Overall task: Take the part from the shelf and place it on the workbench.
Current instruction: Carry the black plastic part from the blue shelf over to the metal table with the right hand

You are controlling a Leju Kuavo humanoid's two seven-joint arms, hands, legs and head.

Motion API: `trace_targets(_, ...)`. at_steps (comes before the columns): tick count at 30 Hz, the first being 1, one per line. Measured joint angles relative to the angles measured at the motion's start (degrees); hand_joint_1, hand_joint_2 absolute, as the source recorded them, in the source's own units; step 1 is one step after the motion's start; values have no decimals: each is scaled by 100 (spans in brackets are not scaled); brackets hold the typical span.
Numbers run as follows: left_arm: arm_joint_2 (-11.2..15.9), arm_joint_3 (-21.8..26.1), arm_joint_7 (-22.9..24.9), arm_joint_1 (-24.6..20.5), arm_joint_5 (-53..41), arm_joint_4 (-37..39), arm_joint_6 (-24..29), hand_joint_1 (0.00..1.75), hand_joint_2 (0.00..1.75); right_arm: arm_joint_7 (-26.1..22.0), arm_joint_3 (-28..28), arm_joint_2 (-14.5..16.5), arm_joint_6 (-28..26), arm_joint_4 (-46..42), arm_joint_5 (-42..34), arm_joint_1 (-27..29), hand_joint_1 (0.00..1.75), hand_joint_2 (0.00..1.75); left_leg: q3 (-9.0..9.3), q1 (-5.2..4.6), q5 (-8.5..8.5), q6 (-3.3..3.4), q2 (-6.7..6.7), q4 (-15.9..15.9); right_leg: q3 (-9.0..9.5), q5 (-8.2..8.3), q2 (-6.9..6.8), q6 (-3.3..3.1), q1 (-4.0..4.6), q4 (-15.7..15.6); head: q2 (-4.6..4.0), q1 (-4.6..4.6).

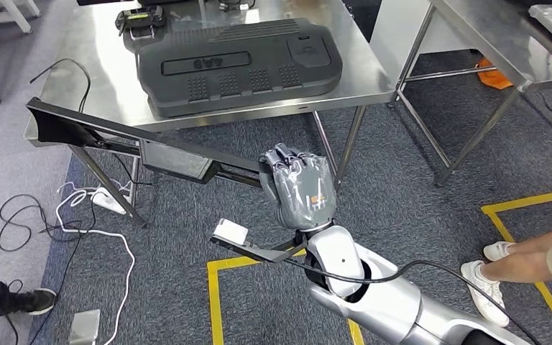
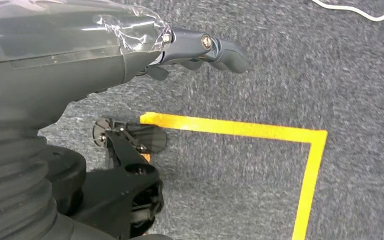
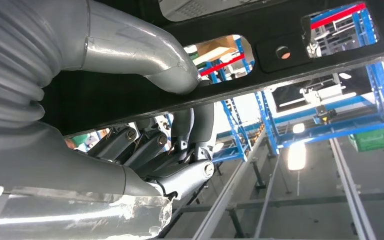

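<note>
My right hand [image 1: 302, 188] grips a long black metal frame part [image 1: 176, 159] in mid-air, in front of the steel workbench [image 1: 100, 86]. The part's far end [image 1: 57, 126] hangs just above the bench's near left corner. From the right wrist, the thumb [image 3: 145, 55] wraps over the black bar [image 3: 290, 50] and the fingers [image 3: 180, 160] curl under it. My left hand [image 2: 190, 47] hangs above the carpet, holding nothing.
A large black moulded panel [image 1: 237, 65] covers much of the workbench. A second steel table [image 1: 489, 43] stands to the right. A person's legs [image 1: 517, 262] are at the right, another shoe [image 1: 14, 298] at the left. Cables and a power strip [image 1: 108, 201] lie under the bench.
</note>
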Motion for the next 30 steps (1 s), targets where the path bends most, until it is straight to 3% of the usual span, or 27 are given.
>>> trace_targets(3,-1,0,1,-11,0,0,-3,0,175,8,-25,-3,1,0,-1,-11,175,175,60,42,23,94,13,-93,-78,-182,-3,78,-4,237,0,31)
trace_targets(6,-1,0,1,-23,0,0,-4,0,175,21,-49,-6,2,6,-2,-16,175,175,83,38,11,155,23,-113,-615,-621,-5,115,-14,1261,0,96)
trace_targets(7,-1,0,1,-22,0,0,-5,0,175,26,-55,-7,2,13,-3,-9,175,175,88,34,2,162,23,-110,-761,-652,-5,121,-15,1498,0,104)
trace_targets(8,-1,0,1,-20,0,0,-6,0,175,28,-59,-8,2,20,-3,-4,175,175,98,35,-10,163,20,-106,-804,-563,-6,122,-17,1518,0,109)
trace_targets(10,-1,0,1,-20,-1,0,-9,0,175,31,-73,-10,0,31,-2,-2,175,175,136,42,-50,147,12,-85,-590,-131,-9,112,-23,945,0,127)
trace_targets(12,0,0,3,-27,-1,0,-13,0,175,47,-96,-11,-2,32,6,2,175,175,156,36,-103,97,7,-45,-309,134,-14,93,-20,286,0,144)
trace_targets(13,1,0,4,-34,-1,0,-14,0,175,62,-108,-13,-4,31,12,13,175,175,154,30,-122,67,7,-27,-245,164,-11,78,-12,126,0,146)
trace_targets(16,2,0,5,-45,0,0,-14,0,175,96,-148,-33,-9,28,40,75,175,175,153,18,-151,-14,8,-17,-231,137,8,6,4,77,0,116)
trace_targets(18,3,0,5,-52,0,0,-15,0,175,103,-177,-46,-7,28,59,93,175,175,103,26,-277,-78,11,157,-208,142,5,-51,-15,50,0,82)
trace_targets(21,4,-2,6,-64,0,0,-22,0,175,116,-219,-49,-5,28,84,90,175,175,-357,44,-742,-144,13,1147,-172,120,-9,-119,-19,39,0,22)
trace_targets(22,4,-2,7,-61,0,0,-24,0,175,122,-228,-51,-4,28,87,90,175,175,-523,47,-828,-150,14,1460,-158,108,-11,-132,-13,41,0,19)
trace_targets(23,4,-2,7,-57,0,0,-25,0,175,126,-237,-54,-3,28,90,91,175,175,-616,47,-811,-146,14,1605,-138,94,-10,-140,-9,43,0,18)
trace_targets(24,4,-2,8,-54,0,0,-25,0,175,127,-246,-56,-2,28,92,92,175,175,-600,45,-678,-131,14,1520,-112,78,-6,-142,-6,44,0,16)
trace_targets(25,4,-2,8,-54,0,0,-25,0,175,131,-256,-57,-2,27,94,92,175,175,-491,42,-466,-108,13,1241,-79,60,-2,-138,-3,44,0,14)
trace_targets(27,10,-2,8,-60,0,0,-25,0,175,139,-282,-59,-1,25,98,85,175,175,-171,20,-75,-45,12,472,-21,17,6,-114,7,43,0,10)
trace_targets(28,14,-2,8,-66,0,0,-25,0,175,144,-294,-61,-1,23,101,79,175,175,-62,0,6,-17,11,206,-11,4,8,-94,9,42,0,5)
trace_targets(30,20,-2,8,-72,1,0,-25,0,175,154,-311,-65,2,21,104,68,175,175,9,-40,-4,23,9,19,-11,-4,9,-42,4,24,0,-1)
